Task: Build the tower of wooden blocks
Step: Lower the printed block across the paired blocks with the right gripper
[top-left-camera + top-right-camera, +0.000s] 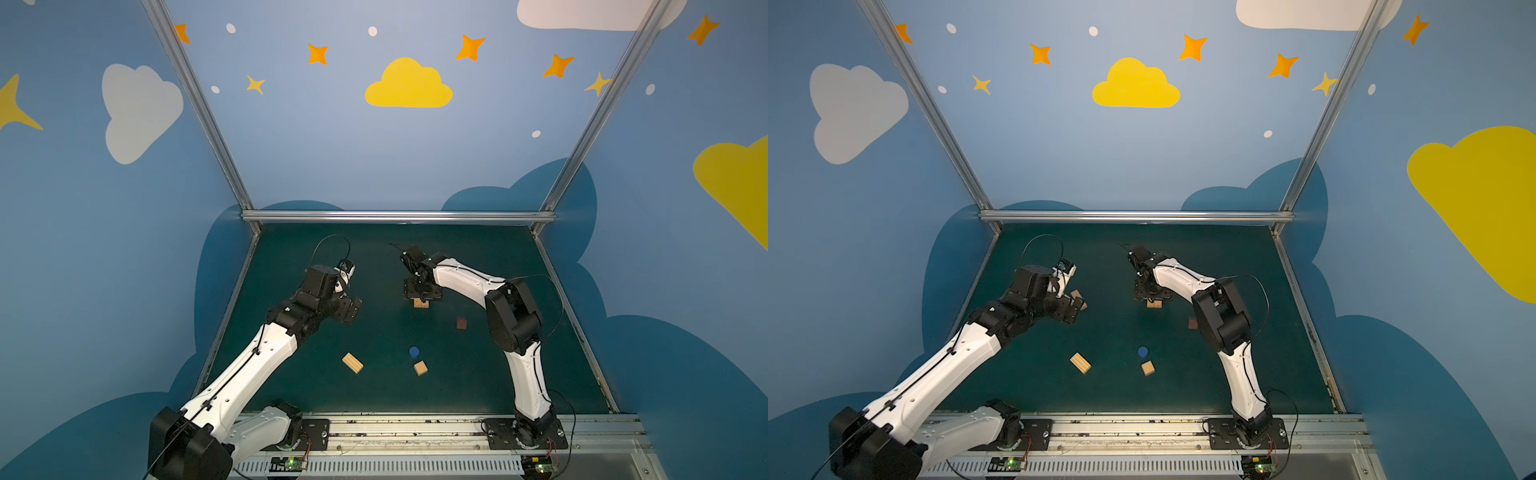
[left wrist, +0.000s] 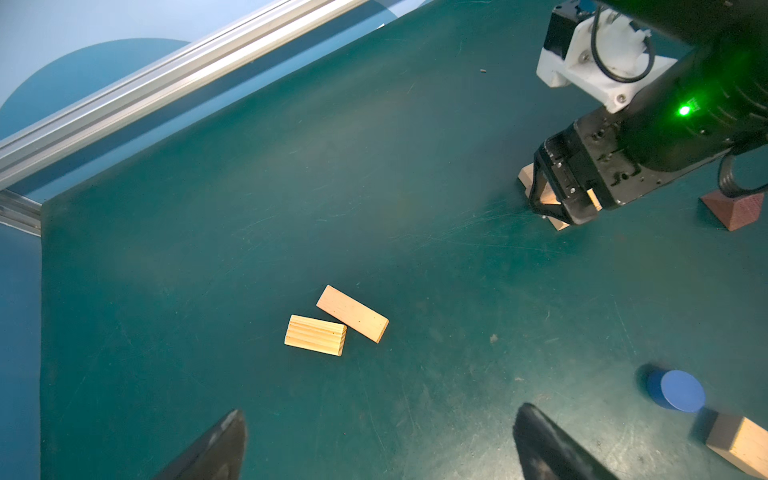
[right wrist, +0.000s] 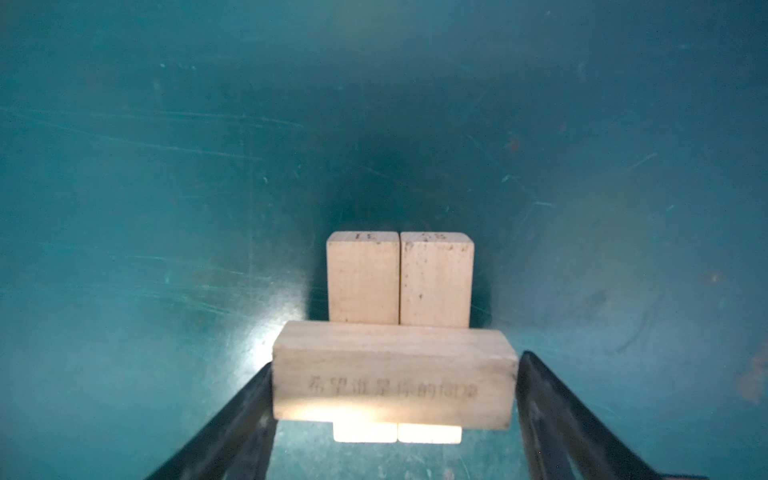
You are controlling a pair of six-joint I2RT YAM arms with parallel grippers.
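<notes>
Cube [image 1: 420, 368], grooved bar [image 1: 352, 363] and blue disc [image 1: 414, 351] lie nearest, brown cube [image 1: 461, 323] beyond. Left gripper [image 2: 380, 409] wide, empty, near two touching loose bars [image 2: 353, 313]. Tower [image 3: 399, 282] centre-back. Right gripper [image 3: 395, 361] straddles its crosswise top bar [image 3: 395, 399]; cannot tell if gripped.

In both top views the wood block tower [image 1: 420, 304] is largely covered by the right tool [image 1: 423, 294]. Print on its top bar [image 3: 392, 374] is blurred. The tan cube [image 2: 742, 446] is edge-cropped.

Top views high, looking down over the whole table [image 1: 374, 395] (near-identical), wrist views close above it.
</notes>
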